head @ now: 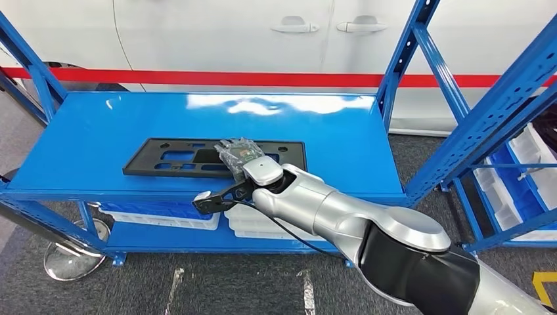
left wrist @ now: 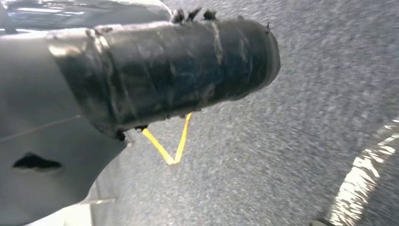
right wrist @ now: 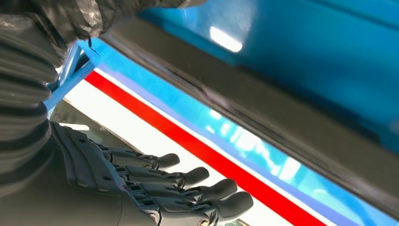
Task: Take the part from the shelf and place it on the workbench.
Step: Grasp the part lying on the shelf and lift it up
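Note:
The part [head: 167,157] is a flat black rectangular panel with cut-outs, lying on the top deck of the blue shelf [head: 197,118]. My right hand [head: 240,156], covered in clear film, reaches in over the part's middle near its front edge. In the right wrist view the part's dark edge [right wrist: 282,127] runs across the picture, with the dark fingers [right wrist: 188,188] stretched out straight and apart on one side of it and the wrapped thumb [right wrist: 70,19] on the other. Nothing is clasped. My left hand [left wrist: 164,70] hangs over grey carpet; a dark wrapped part of it shows, and the fingers are hidden.
A white car with a red stripe [head: 263,79] stands right behind the shelf. White bins [head: 157,220] sit on the lower deck. A second blue rack [head: 512,131] with white bins stands at the right. A round metal stand base [head: 72,256] and yellow floor tape [left wrist: 171,150] lie on the carpet.

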You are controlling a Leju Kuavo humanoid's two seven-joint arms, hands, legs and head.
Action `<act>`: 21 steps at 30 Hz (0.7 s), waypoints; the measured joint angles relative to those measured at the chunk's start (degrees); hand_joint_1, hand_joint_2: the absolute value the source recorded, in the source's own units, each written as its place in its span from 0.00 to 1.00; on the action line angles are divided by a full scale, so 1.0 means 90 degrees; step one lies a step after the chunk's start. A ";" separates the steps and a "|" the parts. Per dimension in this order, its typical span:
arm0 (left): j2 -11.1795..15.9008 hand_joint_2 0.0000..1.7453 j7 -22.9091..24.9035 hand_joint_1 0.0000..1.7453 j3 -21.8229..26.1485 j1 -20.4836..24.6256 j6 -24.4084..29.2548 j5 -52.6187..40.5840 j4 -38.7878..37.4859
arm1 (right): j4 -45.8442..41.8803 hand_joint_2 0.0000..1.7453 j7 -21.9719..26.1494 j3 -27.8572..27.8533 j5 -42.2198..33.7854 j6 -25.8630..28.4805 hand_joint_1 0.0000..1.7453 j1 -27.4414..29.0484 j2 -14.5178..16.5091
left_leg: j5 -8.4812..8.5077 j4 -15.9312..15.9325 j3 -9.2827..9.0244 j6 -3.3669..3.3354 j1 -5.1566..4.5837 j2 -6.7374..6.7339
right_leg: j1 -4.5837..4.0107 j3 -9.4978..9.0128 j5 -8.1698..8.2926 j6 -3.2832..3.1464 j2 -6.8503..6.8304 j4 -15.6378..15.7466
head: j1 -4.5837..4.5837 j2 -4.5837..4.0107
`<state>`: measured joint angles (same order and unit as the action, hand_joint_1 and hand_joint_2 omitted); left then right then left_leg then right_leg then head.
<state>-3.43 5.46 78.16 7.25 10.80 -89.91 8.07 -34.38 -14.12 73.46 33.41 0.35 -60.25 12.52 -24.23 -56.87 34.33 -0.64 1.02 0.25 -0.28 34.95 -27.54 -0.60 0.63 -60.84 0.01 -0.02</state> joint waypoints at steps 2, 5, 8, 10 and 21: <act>-0.0001 0.00 0.0002 0.00 0.0000 -0.0002 0.0000 0.0007 0.0000 | 0.0000 1.00 0.0000 0.0001 0.0001 -0.0005 0.00 0.0003 0.0000 | -0.0014 0.0010 -0.0020 -0.0053 0.0008 -0.0004 | 0.0017 0.0398 -0.0349 0.0045 -0.0012 -0.0772 | 0.0018 0.0001; 0.0001 0.00 0.0001 0.00 0.0000 0.0000 0.0000 0.0019 0.0000 | 0.0000 1.00 0.0000 0.0002 0.0001 -0.0023 0.00 0.0063 -0.0002 | -0.0059 -0.0018 -0.0034 -0.0075 0.0009 0.0005 | 0.0053 0.0888 -0.0452 0.0075 -0.0017 -0.1527 | 0.0022 0.0001; -0.0001 0.00 -0.0002 0.00 0.0000 -0.0005 0.0000 0.0037 0.0000 | 0.0000 1.00 0.0001 0.0002 0.0005 -0.0037 0.00 0.0080 -0.0002 | -0.0149 -0.0073 -0.0095 -0.0024 0.0008 0.0020 | 0.0079 0.0478 0.0190 0.0057 -0.0024 -0.0507 | 0.0019 -0.0001; 0.0001 0.00 -0.0006 0.00 0.0000 -0.0001 0.0001 0.0043 0.0000 | 0.0000 1.00 0.0006 0.0003 0.0012 -0.0054 0.00 0.0078 0.0004 | -0.0205 -0.0113 -0.0106 0.0046 -0.0014 0.0027 | 0.0071 0.0199 0.0369 0.0025 -0.0021 0.0076 | 0.0012 0.0001; 0.0019 0.00 0.0012 0.00 0.0001 -0.0013 0.0007 0.0046 -0.0002 | 0.0001 1.00 0.0017 0.0007 0.0019 -0.0078 0.00 0.0125 0.0025 | -0.0721 -0.1722 0.0794 0.0279 0.0008 0.0001 | 0.0061 -0.0042 0.0272 -0.0228 0.0001 0.0263 | -0.0018 0.0001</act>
<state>-3.26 5.57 78.17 7.14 10.86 -89.50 8.04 -34.38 -13.97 73.52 33.58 -0.35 -59.13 12.74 -30.72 -72.37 41.47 1.87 1.09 0.26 0.27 34.58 -25.09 -2.66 0.64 -58.47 -0.15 -0.01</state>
